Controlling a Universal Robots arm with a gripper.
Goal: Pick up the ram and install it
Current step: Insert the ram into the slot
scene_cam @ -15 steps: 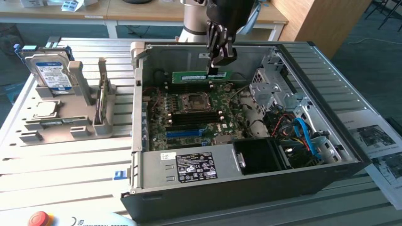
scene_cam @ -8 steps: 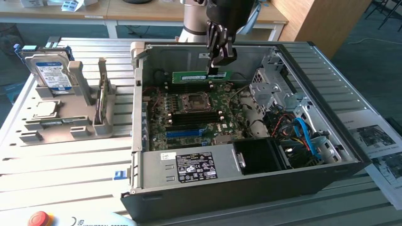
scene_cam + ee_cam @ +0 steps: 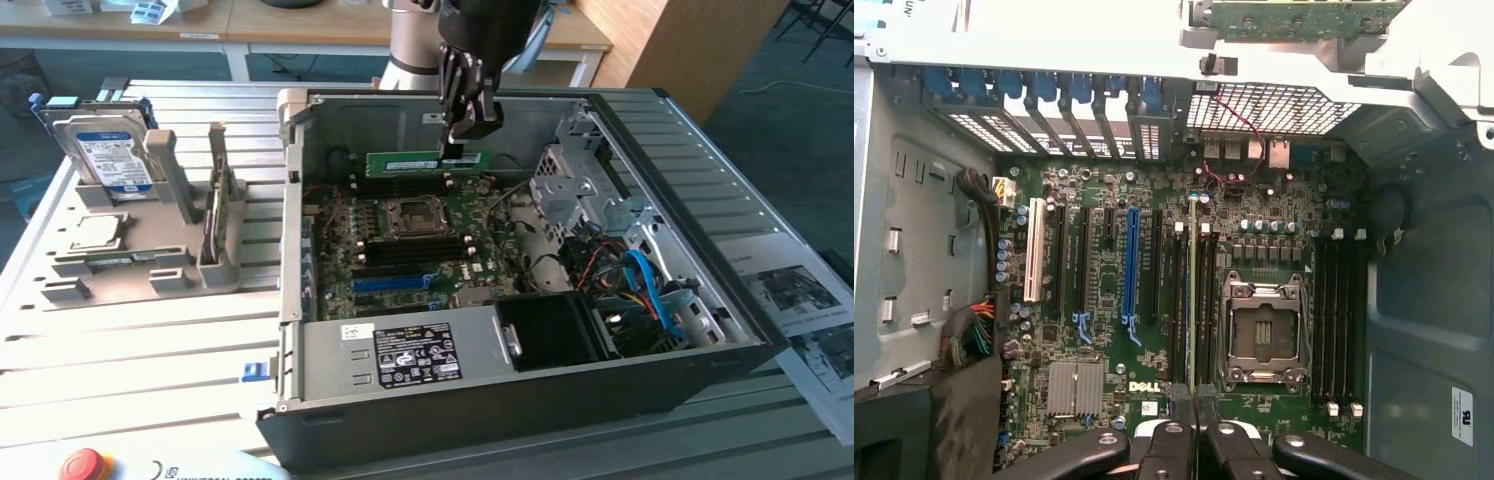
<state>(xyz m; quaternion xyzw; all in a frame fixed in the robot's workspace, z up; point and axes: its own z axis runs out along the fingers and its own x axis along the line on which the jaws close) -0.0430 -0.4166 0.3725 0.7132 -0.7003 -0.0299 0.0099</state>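
My gripper (image 3: 458,148) reaches down into the open computer case (image 3: 534,400) and is shut on the ram (image 3: 416,160), a long green stick held level on its edge. The ram hangs well above the dark memory slots (image 3: 414,183) on the near side of the processor socket (image 3: 411,217). In the wrist view the ram (image 3: 1192,290) appears edge-on as a thin pale line between the black fingers (image 3: 1166,445). It lies along the memory slots (image 3: 1206,300) beside the processor socket (image 3: 1262,335). It does not touch a slot.
On the exterior view's left, a grey holder (image 3: 147,255) carries a silver hard drive (image 3: 107,150) and a square processor chip (image 3: 96,232). Inside the case sit a drive cage (image 3: 577,180), blue cables (image 3: 647,290) and the power supply (image 3: 414,355). A red button (image 3: 83,463) is at the front.
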